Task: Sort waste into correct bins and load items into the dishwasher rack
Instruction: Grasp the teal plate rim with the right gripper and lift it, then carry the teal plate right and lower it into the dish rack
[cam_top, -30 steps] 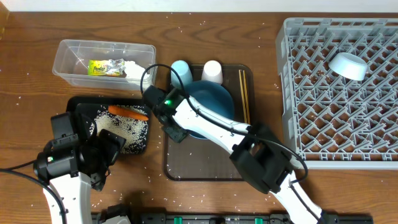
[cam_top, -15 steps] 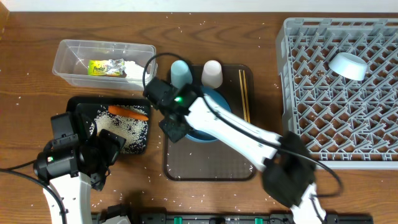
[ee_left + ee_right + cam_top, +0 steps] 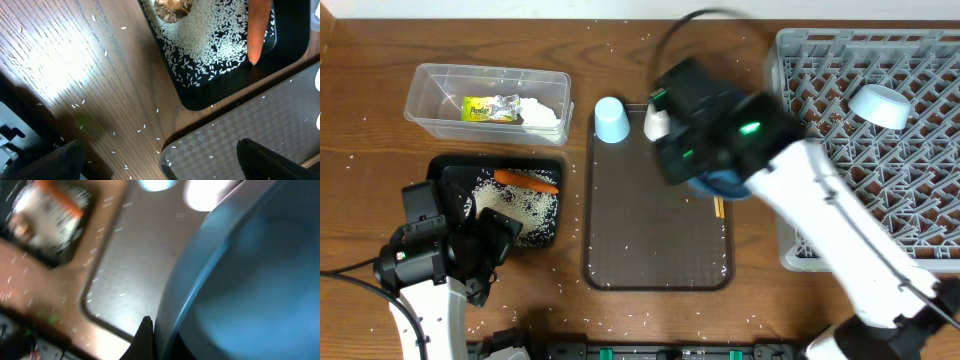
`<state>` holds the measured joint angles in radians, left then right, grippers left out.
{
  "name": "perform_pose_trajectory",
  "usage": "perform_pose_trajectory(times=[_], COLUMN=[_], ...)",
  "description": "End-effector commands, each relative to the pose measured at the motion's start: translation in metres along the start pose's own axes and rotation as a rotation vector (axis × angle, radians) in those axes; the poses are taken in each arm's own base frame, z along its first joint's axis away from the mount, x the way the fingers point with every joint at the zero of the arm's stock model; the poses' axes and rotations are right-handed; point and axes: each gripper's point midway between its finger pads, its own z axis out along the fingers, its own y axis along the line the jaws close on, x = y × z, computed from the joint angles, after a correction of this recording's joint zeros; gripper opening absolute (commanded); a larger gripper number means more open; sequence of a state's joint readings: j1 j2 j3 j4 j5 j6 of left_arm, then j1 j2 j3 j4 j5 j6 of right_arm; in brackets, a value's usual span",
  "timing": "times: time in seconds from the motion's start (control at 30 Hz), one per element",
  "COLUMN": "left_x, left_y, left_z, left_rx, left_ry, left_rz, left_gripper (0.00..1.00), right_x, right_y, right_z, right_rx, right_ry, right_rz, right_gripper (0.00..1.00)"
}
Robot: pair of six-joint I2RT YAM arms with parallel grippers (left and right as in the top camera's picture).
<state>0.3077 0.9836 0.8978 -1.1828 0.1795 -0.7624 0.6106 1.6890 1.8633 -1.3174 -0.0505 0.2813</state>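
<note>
My right jaws clamp blue plate (image 3: 240, 270) over serving tray (image 3: 650, 230); left jaws wide, empty. Bowl (image 3: 879, 105) in rack (image 3: 920, 200); waste (image 3: 520, 205) binned. Pending: plate, cups (image 3: 611, 120), chopsticks (image 3: 718, 208).

— Overhead view?
— Fixed high, facing straight down on whole bench (image 3: 380, 60).
— And wrists?
— Left: low, close over black tray (image 3: 200, 100) corner. Right: blurred, very near blue plate (image 3: 250, 280). Shared by all three: black tray, brown serving tray (image 3: 650, 235).
</note>
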Motion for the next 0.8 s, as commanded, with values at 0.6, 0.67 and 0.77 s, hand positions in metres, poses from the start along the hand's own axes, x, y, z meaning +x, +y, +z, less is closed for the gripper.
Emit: perform_pose_trajectory(times=[0.6,0.67,0.77], left_x=[-0.002,-0.002,-0.002], left_y=[0.002,0.002,0.002], left_z=[-0.002,-0.002,-0.002], left_rx=[-0.007,-0.007,-0.007], left_ry=[-0.012,-0.012,-0.012], left_rz=[0.001,0.001,0.001], left_gripper=[0.98,0.98,0.98], right_x=[0.011,0.019,0.029], right_y=[-0.169,-0.177,-0.188], right_z=[-0.090,-0.080,-0.068], right_rx=[-0.664,-0.693,-0.728], right_ry=[-0.352,-0.362,-0.378], right_rz=[0.307,0.335,0.396], right_gripper=[0.01,0.01,0.01])
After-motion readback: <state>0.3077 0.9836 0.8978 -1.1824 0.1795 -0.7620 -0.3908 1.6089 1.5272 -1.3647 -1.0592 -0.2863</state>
